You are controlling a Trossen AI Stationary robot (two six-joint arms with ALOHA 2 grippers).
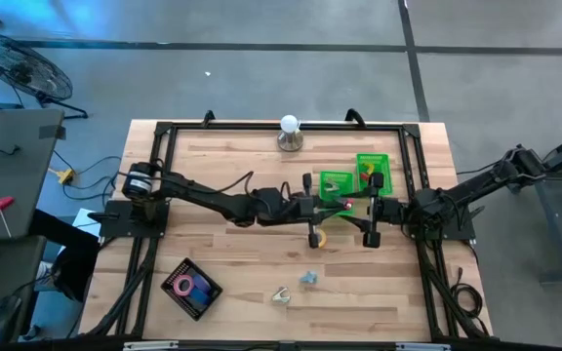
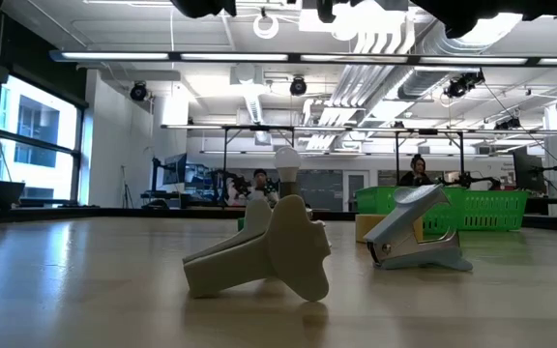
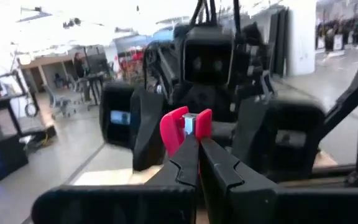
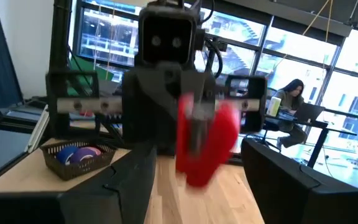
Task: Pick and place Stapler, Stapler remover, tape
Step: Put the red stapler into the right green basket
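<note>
Red-handled staple remover (image 3: 185,124) is sitting clamped between the closed fingers of the left gripper (image 1: 338,206), which is hovering just beside the green bins (image 1: 338,182), on their near side. Facing it, the right gripper (image 1: 371,211) is holding its fingers spread wide around nothing, with the red remover just in front of them. Well apart from the bins, a black tray (image 1: 192,289) is carrying tape rolls (image 1: 184,286). Two more staple removers, beige (image 2: 264,255) and grey (image 2: 416,232), are lying on the wooden table (image 1: 242,253) between the tray and the bins.
</note>
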